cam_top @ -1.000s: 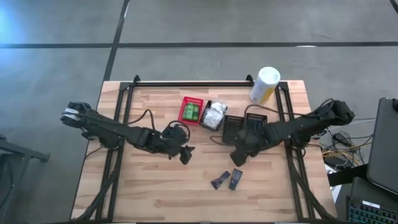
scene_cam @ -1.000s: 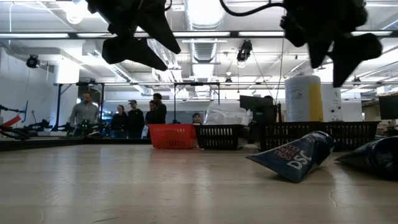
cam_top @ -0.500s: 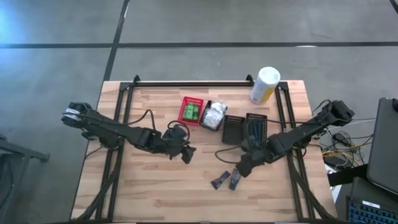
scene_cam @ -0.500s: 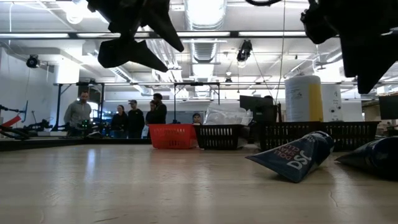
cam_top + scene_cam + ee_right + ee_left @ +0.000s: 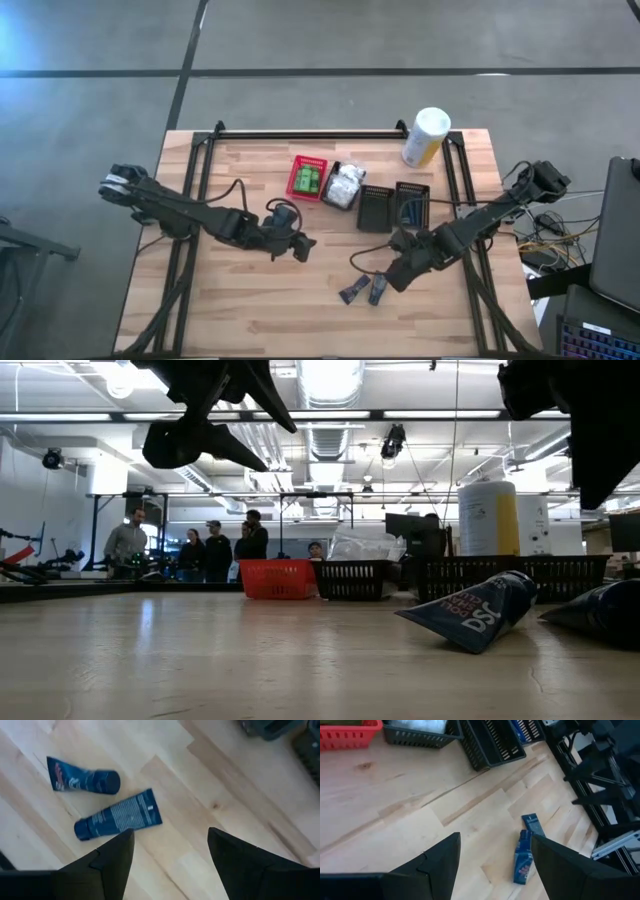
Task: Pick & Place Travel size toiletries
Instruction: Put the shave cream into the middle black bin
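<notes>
Right wrist view: open gripper (image 5: 167, 852) over two tubes (image 5: 118, 821), prob. soft, slippery — grab mid-body.

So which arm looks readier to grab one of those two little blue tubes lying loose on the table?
The right. Its gripper hangs open beside the two blue tubes, which show just ahead in its wrist view. The left gripper, also open, hangs farther away.

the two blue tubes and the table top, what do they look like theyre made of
The two dark blue squeeze tubes look like soft plastic with a slight sheen: each has a flat crimped end, a round cap and printed white lettering. The pale wooden table top looks like butcher-block timber, matte, with visible grain, a knot and joined planks. The right gripper hovers over the tubes with its jaws open.
</notes>
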Robot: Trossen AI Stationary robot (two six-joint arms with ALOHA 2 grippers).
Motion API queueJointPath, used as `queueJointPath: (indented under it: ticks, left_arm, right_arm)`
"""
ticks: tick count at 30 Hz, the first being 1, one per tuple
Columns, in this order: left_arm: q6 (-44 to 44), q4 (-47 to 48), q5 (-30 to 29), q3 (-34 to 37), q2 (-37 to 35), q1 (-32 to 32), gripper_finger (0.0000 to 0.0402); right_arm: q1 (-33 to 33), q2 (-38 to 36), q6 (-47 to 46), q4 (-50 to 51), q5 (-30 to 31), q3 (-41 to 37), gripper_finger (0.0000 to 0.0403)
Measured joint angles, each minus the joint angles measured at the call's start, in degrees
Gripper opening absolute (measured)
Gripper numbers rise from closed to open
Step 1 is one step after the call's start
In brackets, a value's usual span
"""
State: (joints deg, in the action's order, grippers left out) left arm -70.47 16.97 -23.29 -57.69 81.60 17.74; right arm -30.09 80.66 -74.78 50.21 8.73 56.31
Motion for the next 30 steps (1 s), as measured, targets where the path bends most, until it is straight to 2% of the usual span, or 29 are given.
queueJointPath:
  ticks: [6, 14, 17, 21, 27, 30]
  left_arm:
    - [-1.0, 0.0, -0.9, 0.0, 0.0, 0.1, 0.0245]
    - [2.1, 0.0, -2.1, 0.0, 0.0, -0.1, 0.0245]
    - [5.0, 0.0, -1.4, 0.0, 0.0, -0.1, 0.0245]
    - [7.5, 0.0, -0.8, 0.0, 0.0, -0.1, 0.0245]
    - [10.7, 0.0, -0.8, 0.0, 0.0, -0.4, 0.0245]
    - [11.4, 0.0, -0.8, 0.0, 0.0, -0.4, 0.0245]
  right_arm:
    - [0.0, 0.0, -0.7, 0.0, 0.4, -0.1, 0.0236]
    - [-1.9, 0.1, -12.2, -0.8, -1.2, -0.2, 0.0224]
    - [-2.2, 0.2, -12.8, -3.4, -1.7, -0.2, 0.0224]
    - [-3.0, 0.2, -13.7, -7.6, -2.8, -0.2, 0.0232]
    - [-3.1, 0.1, -20.8, -8.2, -3.3, -0.2, 0.0251]
    - [-3.1, 0.1, -20.8, -8.9, -3.3, 0.0, 0.0261]
